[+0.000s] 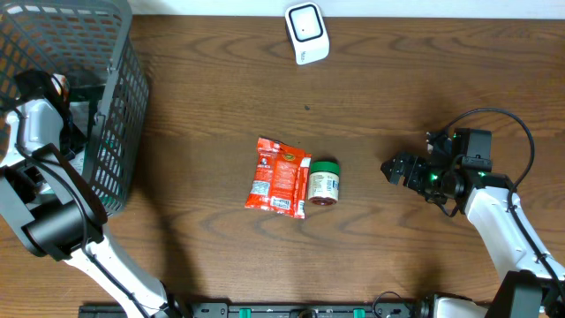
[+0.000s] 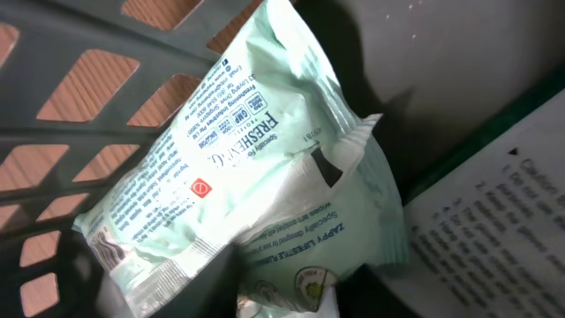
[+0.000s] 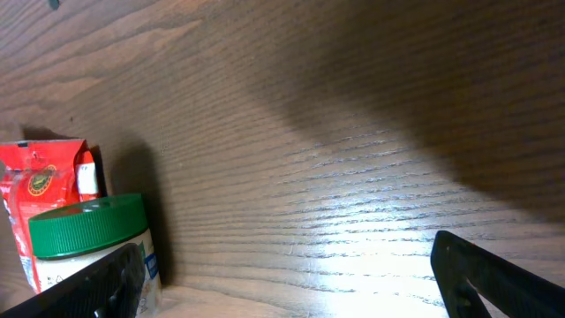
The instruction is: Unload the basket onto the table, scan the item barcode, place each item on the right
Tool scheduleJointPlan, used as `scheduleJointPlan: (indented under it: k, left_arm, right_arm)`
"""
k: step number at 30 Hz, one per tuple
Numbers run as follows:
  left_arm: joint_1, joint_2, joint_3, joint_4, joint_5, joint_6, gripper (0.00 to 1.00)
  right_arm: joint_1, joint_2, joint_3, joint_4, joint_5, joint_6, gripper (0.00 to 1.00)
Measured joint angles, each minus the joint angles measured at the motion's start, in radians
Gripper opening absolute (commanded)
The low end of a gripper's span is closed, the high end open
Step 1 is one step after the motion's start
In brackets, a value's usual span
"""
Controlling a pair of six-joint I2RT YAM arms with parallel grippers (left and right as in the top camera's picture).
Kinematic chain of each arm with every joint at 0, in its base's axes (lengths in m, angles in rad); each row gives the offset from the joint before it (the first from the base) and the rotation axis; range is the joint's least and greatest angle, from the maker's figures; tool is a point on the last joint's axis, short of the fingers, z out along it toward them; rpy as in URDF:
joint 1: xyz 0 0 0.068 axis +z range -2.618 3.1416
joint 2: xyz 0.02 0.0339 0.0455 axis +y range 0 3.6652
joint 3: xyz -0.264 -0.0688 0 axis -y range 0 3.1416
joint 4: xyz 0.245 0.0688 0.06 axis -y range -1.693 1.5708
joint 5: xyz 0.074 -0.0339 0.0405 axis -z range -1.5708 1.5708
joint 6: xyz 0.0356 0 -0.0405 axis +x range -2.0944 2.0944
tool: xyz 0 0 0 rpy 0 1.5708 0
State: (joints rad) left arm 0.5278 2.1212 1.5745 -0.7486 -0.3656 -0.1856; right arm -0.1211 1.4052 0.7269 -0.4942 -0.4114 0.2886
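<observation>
My left gripper (image 2: 291,296) is down inside the dark mesh basket (image 1: 106,79). Its jaws are closed on the lower edge of a pale green packet (image 2: 256,150) with printed text, which fills the left wrist view. I cannot make out a barcode on it. From overhead only the left arm (image 1: 40,124) shows at the basket's rim; the gripper and packet are hidden. A white scanner (image 1: 306,33) stands at the table's far edge. My right gripper (image 1: 395,168) hovers open and empty at the right, facing a green-lidded jar (image 3: 88,230).
A red snack packet (image 1: 275,177) and the green-lidded jar (image 1: 323,183) lie side by side mid-table. Inside the basket, a white printed sheet or box (image 2: 494,203) lies right of the green packet. The basket's mesh wall (image 2: 79,79) is close behind it.
</observation>
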Motion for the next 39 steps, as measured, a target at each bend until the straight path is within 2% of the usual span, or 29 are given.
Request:
scheduleJointPlan:
  k: [1,3,14,24,30,36,39]
  left_arm:
    - [0.0,0.0,-0.001,0.001,-0.004,-0.001,0.11]
    - [0.0,0.001,-0.002,-0.001,-0.017,0.003,0.07]
    - [0.005,-0.072,-0.021,-0.001,0.009,0.003,0.07]
    - [0.005,-0.423,-0.028,0.011,0.035,-0.047,0.07]
    - [-0.003,-0.576,-0.028,0.015,0.12,-0.069,0.07]
    - [-0.091,-0.756,-0.029,0.026,0.151,-0.077,0.07]
    - [-0.178,-0.87,-0.028,0.029,0.156,-0.077,0.07]
  right_arm:
    - [0.0,0.0,0.0,0.0,0.0,0.0,0.99]
    - [0.0,0.0,0.0,0.0,0.0,0.0,0.99]
    - [0.0,0.0,0.0,0.0,0.0,0.0,0.99]
    - [0.0,0.0,0.0,0.0,0.0,0.0,0.99]
    - [0.0,0.0,0.0,0.0,0.0,0.0,0.99]
    - [0.0,0.0,0.0,0.0,0.0,0.0,0.99]
    - [0.0,0.0,0.0,0.0,0.0,0.0,0.99]
